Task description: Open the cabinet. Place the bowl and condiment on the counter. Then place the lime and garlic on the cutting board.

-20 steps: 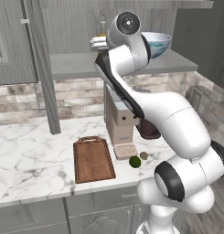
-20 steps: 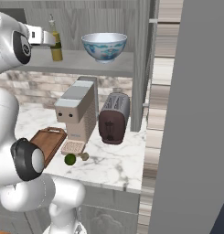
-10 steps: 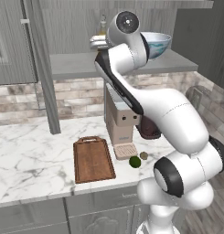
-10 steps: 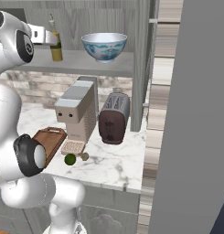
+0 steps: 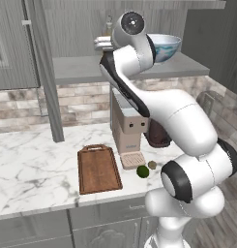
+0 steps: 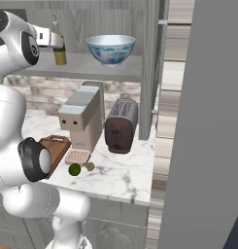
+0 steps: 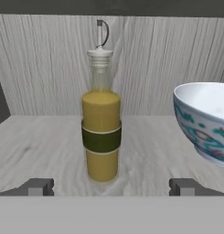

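Cabinet: grey wood grain, door open, grey shelf inside.
Condiment: upright on the shelf, bowl just beside it.
Hand: fingers wide apart, level with the bottle, holding nothing.
Bench: white marble, grey veins, brick wall behind.
Board: flat on the bench.
Lime, garlic: on the bench beside the board.
Also on the bench: coffee machine, toaster.

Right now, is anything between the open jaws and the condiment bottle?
No. In the hand view only bare grey shelf lies between the gripper and the bottle. The bowl stands off to the side.
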Controlling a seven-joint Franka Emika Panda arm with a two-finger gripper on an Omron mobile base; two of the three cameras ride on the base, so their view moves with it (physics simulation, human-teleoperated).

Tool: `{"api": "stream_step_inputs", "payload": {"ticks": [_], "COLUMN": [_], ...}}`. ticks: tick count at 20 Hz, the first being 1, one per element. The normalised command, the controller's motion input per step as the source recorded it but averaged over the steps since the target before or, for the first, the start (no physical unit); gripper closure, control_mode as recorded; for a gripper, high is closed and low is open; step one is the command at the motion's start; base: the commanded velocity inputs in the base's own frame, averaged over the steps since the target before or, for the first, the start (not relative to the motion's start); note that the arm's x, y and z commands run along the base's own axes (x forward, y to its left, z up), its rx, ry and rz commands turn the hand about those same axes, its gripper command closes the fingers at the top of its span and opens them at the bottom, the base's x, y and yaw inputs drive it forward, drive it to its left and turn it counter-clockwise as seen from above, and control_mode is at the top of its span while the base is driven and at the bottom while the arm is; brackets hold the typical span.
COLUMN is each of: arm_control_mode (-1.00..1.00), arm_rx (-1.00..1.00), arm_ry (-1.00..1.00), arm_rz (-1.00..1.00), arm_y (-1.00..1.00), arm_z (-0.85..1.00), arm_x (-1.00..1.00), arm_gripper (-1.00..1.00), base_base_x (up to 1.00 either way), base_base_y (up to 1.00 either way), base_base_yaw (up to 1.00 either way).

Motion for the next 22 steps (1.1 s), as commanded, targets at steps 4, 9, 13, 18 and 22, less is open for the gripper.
{"api": "stream_step_inputs", "payload": {"ticks": [4, 9, 13, 18, 22], "arm_control_mode": [-1.0, -1.0, -1.0, -1.0, -1.0], "arm_rx": [0.0, 0.0, 0.0, 0.0, 0.0], "arm_ry": [0.01, 0.01, 0.02, 0.03, 0.02], "arm_rz": [-0.04, -0.03, 0.0, 0.0, 0.0], "arm_y": [0.08, 0.06, 0.02, 0.01, 0.04], "arm_z": [0.0, 0.0, 0.0, 0.0, 0.0], "arm_x": [0.21, 0.18, 0.2, 0.2, 0.18], "arm_gripper": [-1.0, -1.0, -1.0, -1.0, -1.0], "base_base_x": [0.0, 0.0, 0.0, 0.0, 0.0], "base_base_y": [0.0, 0.0, 0.0, 0.0, 0.0], "base_base_yaw": [0.0, 0.0, 0.0, 0.0, 0.0]}}
